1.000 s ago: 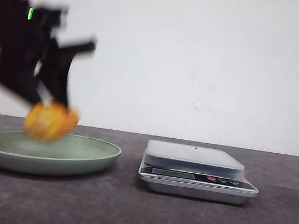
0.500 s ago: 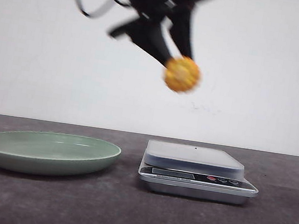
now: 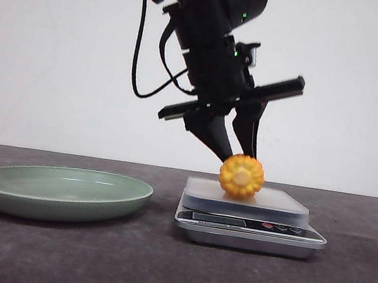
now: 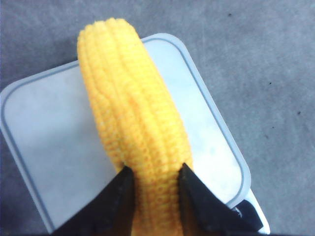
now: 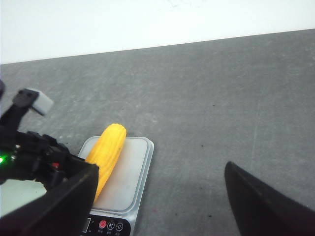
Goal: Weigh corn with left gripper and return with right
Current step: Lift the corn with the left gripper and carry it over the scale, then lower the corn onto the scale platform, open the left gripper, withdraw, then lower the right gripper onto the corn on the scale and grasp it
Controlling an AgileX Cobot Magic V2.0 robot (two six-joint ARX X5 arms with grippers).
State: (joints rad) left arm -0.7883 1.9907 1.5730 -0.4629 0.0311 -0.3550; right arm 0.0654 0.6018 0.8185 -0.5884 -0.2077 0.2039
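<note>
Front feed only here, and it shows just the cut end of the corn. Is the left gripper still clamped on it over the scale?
Observer: Yes. In the left wrist view the left gripper has its jaws shut on the near end of the corn, one on each side.
Operator: Is it a stub or a long cob?
Observer: Long. It runs lengthwise across the scale platform, from near one edge to the opposite edge.
Operator: Where is the right gripper? Not in my view.
Observer: The right gripper is off to the side of the scale with jaws wide open, holding nothing, over bare table.
</note>
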